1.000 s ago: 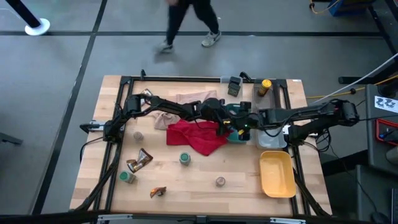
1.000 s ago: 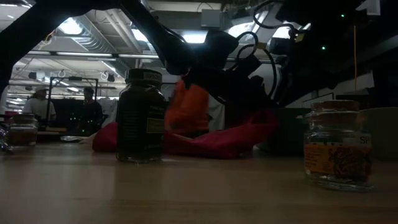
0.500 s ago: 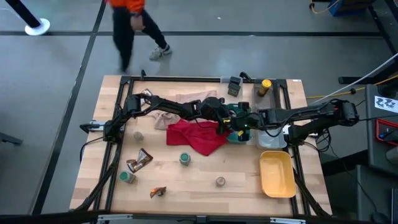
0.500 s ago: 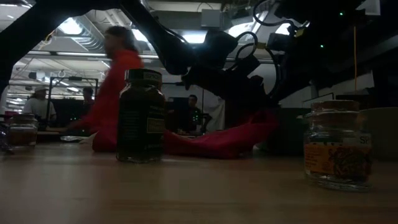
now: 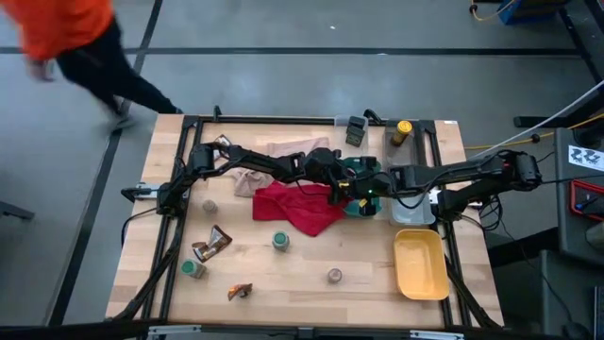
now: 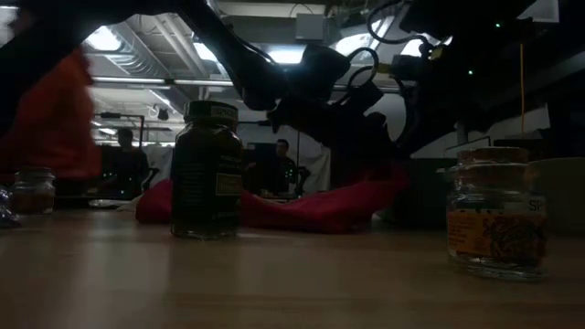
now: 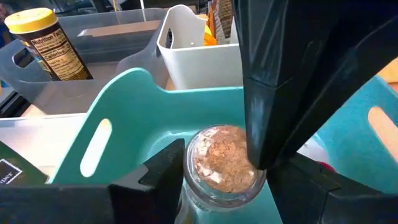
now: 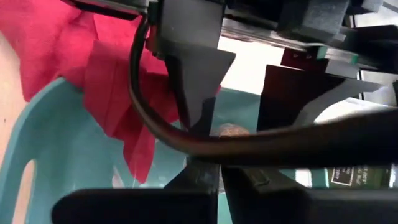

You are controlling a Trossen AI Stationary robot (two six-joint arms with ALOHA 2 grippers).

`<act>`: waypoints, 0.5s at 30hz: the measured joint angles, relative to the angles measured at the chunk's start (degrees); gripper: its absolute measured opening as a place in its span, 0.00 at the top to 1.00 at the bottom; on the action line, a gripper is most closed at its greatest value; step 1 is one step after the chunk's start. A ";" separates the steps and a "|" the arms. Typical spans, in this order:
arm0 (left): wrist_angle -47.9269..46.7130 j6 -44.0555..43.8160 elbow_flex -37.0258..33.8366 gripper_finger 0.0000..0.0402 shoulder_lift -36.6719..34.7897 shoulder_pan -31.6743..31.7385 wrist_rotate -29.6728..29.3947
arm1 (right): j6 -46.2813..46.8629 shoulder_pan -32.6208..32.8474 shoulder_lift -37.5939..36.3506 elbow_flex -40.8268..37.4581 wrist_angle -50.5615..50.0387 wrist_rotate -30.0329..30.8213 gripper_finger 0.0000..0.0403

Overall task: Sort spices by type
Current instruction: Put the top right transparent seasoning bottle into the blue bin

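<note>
Left gripper (image 7: 217, 186) clasps a jar (image 7: 225, 163) over the teal tray (image 7: 155, 118).

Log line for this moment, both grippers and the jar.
left gripper: holding corked spice jar over teal tray | right gripper: shut, beside left gripper above the tray | jar not yet released

Both arms reach in to table centre: left gripper (image 5: 342, 189) jaws part open, right gripper (image 5: 361, 192) clamped tight, at its three o'clock.

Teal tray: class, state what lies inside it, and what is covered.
Inside the teal plastic tray a small clear glass jar with a cork lid sits between the left gripper's fingers. A fold of red cloth overhangs its rim. The tray floor beneath is partly hidden.
</note>
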 joint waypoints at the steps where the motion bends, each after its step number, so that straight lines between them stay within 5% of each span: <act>1: -0.27 0.38 0.00 0.51 0.00 -0.06 0.00 | 0.00 0.00 0.43 0.02 0.14 -0.05 0.96; 15: -1.53 2.69 -0.09 0.51 0.11 -0.27 0.10 | 0.22 -0.01 3.26 0.02 0.07 -1.35 0.96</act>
